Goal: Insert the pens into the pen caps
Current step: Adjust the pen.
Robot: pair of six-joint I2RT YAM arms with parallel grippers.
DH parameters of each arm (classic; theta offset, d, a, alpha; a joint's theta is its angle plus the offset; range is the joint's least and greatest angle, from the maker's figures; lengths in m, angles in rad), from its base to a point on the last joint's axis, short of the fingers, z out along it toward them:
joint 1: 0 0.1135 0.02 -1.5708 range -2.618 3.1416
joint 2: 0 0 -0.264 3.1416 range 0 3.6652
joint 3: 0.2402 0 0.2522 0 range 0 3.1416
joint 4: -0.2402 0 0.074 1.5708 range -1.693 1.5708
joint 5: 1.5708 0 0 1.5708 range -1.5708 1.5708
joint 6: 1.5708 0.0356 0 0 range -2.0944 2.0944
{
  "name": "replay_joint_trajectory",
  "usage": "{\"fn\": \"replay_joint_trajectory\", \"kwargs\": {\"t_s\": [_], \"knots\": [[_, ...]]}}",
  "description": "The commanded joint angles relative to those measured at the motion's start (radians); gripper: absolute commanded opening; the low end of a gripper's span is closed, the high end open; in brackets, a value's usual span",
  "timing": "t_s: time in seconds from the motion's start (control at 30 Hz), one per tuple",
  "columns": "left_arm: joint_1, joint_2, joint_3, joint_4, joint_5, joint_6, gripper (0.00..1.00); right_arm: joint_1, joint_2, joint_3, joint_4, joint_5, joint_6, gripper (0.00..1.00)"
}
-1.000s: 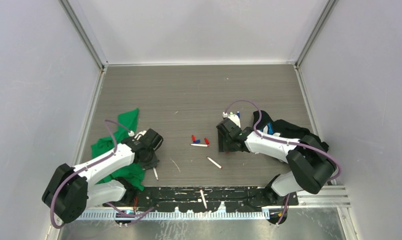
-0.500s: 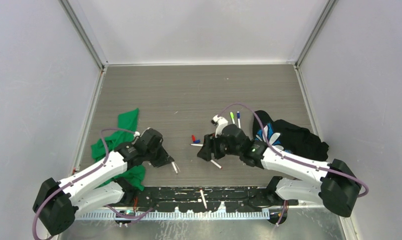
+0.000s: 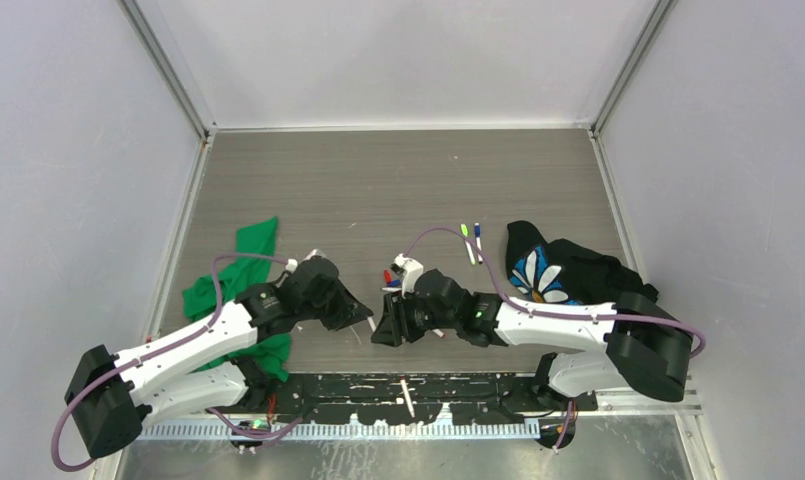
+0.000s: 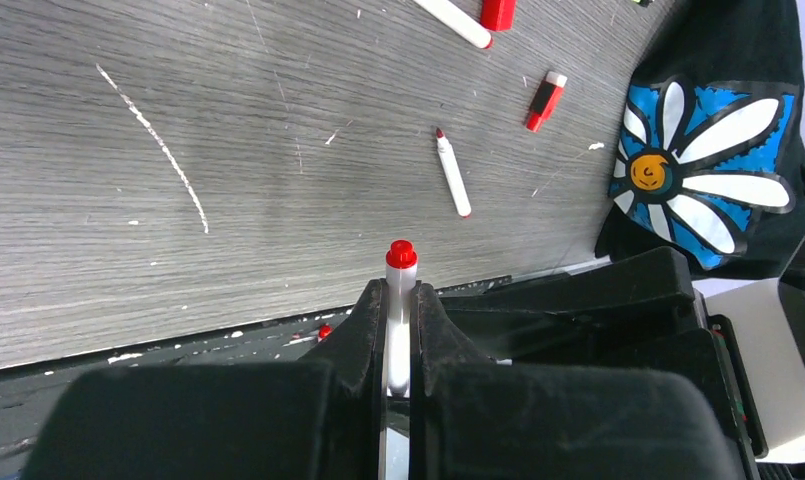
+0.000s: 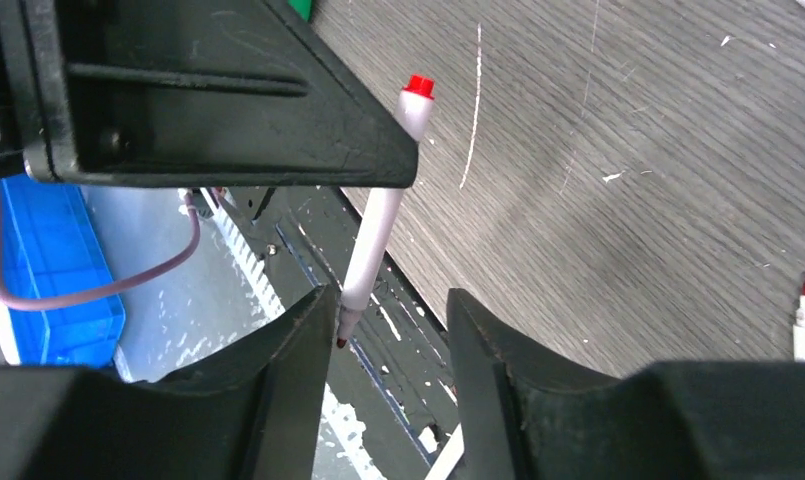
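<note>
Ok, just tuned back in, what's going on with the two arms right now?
The left end effector is shut on a white pen with a red end, holding it out toward the right arm. The right end effector stands open, with the pen's writing tip just inside its gap, next to one finger. No cap shows in it. Another uncapped pen and a red cap lie loose on the table, so the held pen is not capped yet.

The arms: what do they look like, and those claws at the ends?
The left arm and right arm are built alike: white tubular segments joined by chunky black joints, with a purple cable looping along each. The left claw and right claw are matte black, each with two thick wedge-shaped fingers.
</note>
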Motion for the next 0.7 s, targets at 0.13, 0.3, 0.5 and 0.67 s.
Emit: {"fn": "replay_joint_trajectory", "kwargs": {"t_s": [0.13,0.3,0.5,0.67], "knots": [[-0.014,-0.015,0.015,0.052,-0.019,-0.030,0.00,0.014,0.033,0.062,0.093,0.014,0.035,0.34],[-0.016,-0.017,0.007,0.054,-0.016,-0.021,0.00,0.015,0.034,0.053,0.112,0.023,0.050,0.05],[-0.016,-0.081,0.019,0.034,-0.046,0.121,0.78,-0.002,-0.041,0.054,-0.003,0.031,0.027,0.01],[-0.013,-0.163,0.175,-0.086,-0.099,0.516,0.98,-0.110,-0.133,0.068,-0.246,-0.140,-0.055,0.01]]}}
